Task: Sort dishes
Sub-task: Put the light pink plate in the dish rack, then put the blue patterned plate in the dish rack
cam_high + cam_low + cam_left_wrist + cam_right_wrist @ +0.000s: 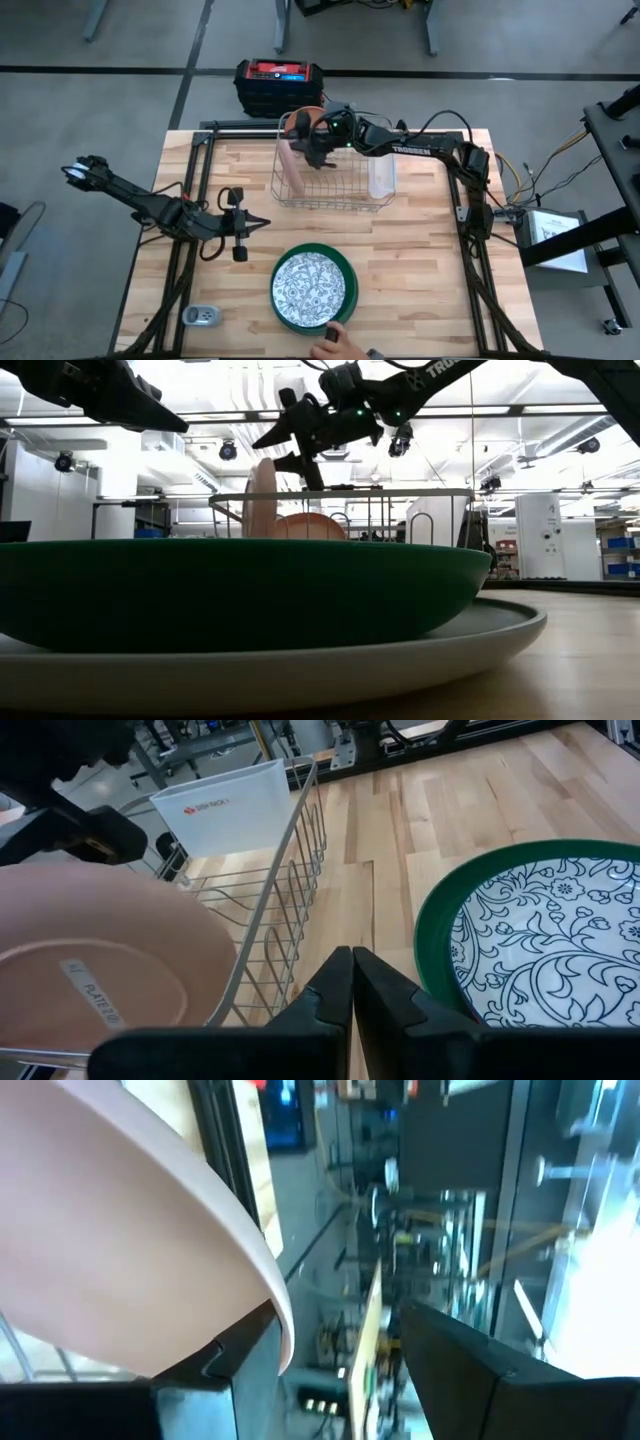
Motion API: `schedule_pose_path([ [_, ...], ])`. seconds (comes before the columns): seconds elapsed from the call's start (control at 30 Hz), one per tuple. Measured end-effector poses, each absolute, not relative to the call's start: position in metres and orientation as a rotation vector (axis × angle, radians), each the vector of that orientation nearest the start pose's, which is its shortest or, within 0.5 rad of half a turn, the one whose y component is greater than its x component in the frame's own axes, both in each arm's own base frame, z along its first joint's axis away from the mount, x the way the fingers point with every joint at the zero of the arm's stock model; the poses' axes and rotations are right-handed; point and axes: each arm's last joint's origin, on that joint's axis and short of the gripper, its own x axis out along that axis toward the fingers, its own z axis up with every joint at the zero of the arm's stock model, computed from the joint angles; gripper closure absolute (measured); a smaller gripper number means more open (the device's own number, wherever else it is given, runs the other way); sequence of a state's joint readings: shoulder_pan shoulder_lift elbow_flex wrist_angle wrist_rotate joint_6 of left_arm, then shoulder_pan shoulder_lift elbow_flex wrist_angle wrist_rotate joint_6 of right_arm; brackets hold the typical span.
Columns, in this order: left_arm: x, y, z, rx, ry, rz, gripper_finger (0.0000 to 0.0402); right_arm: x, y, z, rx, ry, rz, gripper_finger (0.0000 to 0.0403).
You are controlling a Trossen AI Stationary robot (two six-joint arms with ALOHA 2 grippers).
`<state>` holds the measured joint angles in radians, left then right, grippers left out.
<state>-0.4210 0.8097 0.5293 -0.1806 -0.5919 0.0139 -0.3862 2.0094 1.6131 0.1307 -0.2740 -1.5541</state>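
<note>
A silver wire rack stands at the table's far middle. One terracotta-pink plate stands on edge in its left part, and it also shows in the left wrist view. A second pink plate sits at the rack's far end. My right gripper is open above the rack beside that plate. My left gripper is shut and empty over the table, left of a stack. In the stack a black-and-white patterned plate lies in a dark green dish on a pale grey plate. My right gripper is open. A pink plate's rim lies right at the inner side of one finger; whether they touch I cannot tell. The other finger stands clear of the plate.
A clear plastic tub stands against the rack's right side. A person's hand is at the table's near edge by the stack. A small grey object lies at the near left. A black and red box sits beyond the far edge.
</note>
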Motion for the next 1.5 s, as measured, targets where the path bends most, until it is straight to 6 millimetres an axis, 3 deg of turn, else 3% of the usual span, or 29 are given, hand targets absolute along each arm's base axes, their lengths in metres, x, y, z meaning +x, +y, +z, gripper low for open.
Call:
schedule_pose_path([
  [0.27, 0.164, -0.056, 0.244, 0.238, 0.405, 0.165, 0.0401, 0.442, -0.172, 0.279, -1.244, 0.409, -0.089, 0.0211],
  [0.47, 0.164, -0.056, 0.244, 0.238, 0.405, 0.165, 0.0401, 0.447, -0.158, 0.279, -1.077, 0.486, -0.255, 0.0212],
  [0.83, 0.164, -0.056, 0.244, 0.241, 0.405, 0.167, 0.0401, 0.453, -0.138, 0.277, -1.155, 0.506, -0.220, 0.0194],
  [1.13, 0.164, -0.056, 0.244, 0.241, 0.405, 0.167, 0.0401, 0.455, -0.133, 0.279, -1.168, 0.543, -0.301, 0.0135],
  [1.33, 0.164, -0.056, 0.244, 0.240, 0.404, 0.166, 0.0401, 0.446, -0.133, 0.293, -1.159, 0.596, -0.398, 0.0109],
  [1.5, 0.164, -0.056, 0.243, 0.243, 0.410, 0.166, 0.0401, 0.432, -0.121, 0.317, -1.004, 0.562, -0.432, 0.0114],
])
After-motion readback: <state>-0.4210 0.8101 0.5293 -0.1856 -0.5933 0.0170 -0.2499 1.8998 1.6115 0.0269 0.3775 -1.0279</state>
